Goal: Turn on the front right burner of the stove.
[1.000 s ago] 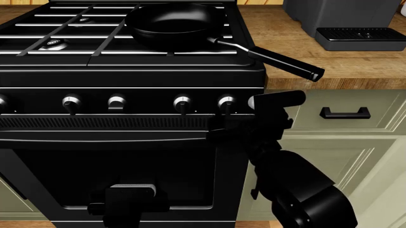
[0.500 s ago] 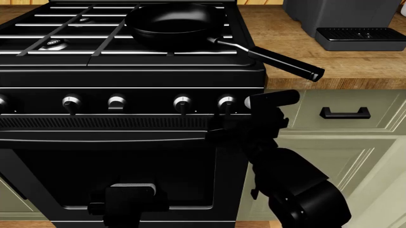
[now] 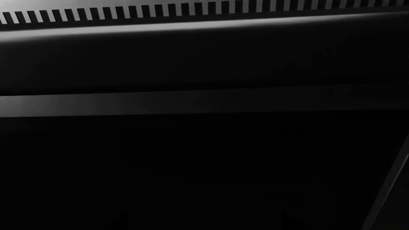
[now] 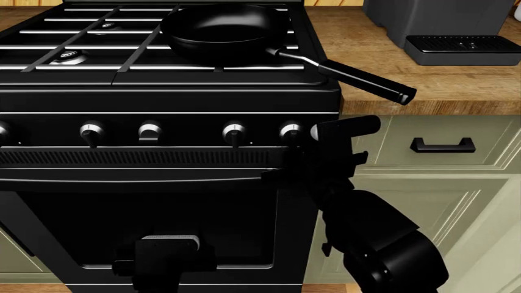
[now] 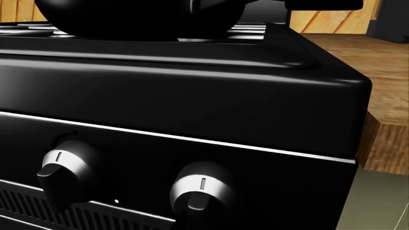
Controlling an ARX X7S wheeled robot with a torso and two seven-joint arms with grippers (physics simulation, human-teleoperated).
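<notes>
The glossy black stove (image 4: 163, 101) fills the left and middle of the head view, with a row of silver-tipped knobs (image 4: 233, 132) under its top edge. My right gripper (image 4: 323, 149) is at the right end of that row, covering part of the rightmost knob (image 4: 315, 130). The right wrist view shows that knob (image 5: 201, 188) close ahead and its neighbour (image 5: 66, 166) beside it, both pointers upright. The gripper's own jaws are lost in black. My left gripper (image 4: 167, 249) hangs low before the oven door (image 3: 191, 158). Whether it is open or shut does not show.
A black frying pan (image 4: 224, 30) sits on the front right grate, its handle (image 4: 358, 78) sticking out over the wooden counter (image 4: 456, 82). A grey coffee machine (image 4: 456, 24) stands at the back right. Pale green cabinets with a black drawer handle (image 4: 442, 145) lie right of the stove.
My right gripper has shifted a little to the left, closer to the rightmost knob. The left arm, pan and knobs have not moved.
</notes>
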